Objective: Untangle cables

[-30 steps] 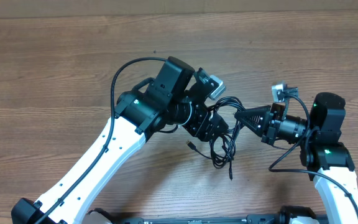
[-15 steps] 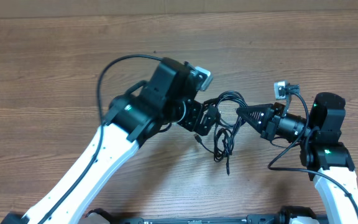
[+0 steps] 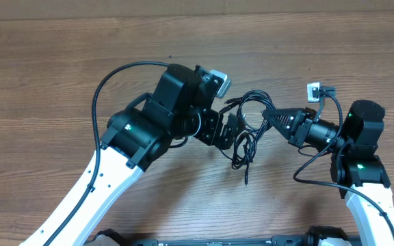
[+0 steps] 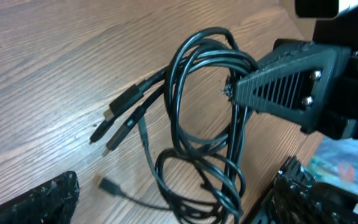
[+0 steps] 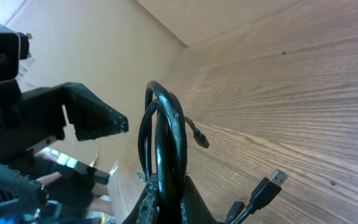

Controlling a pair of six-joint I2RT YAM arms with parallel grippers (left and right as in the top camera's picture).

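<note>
Black, thin and limp, the cables (image 3: pixel 248 133) show overhead as a looped bundle between both arms, hanging above the wooden counter (image 3: pixel 60 68); they look light and floppy, best taken one strand at a time near a plug. Left wrist: the left fingers (image 4: pixel 48 199) stand spread and empty, and here the plugs (image 4: pixel 120 118) show hanging above the wood. Right wrist: the right fingers (image 5: pixel 146 205) are pinched tight on the loops' top, seen close here too.

Left hand (image 3: pixel 228 128) agape, right hand (image 3: pixel 266 117) clamped.
</note>
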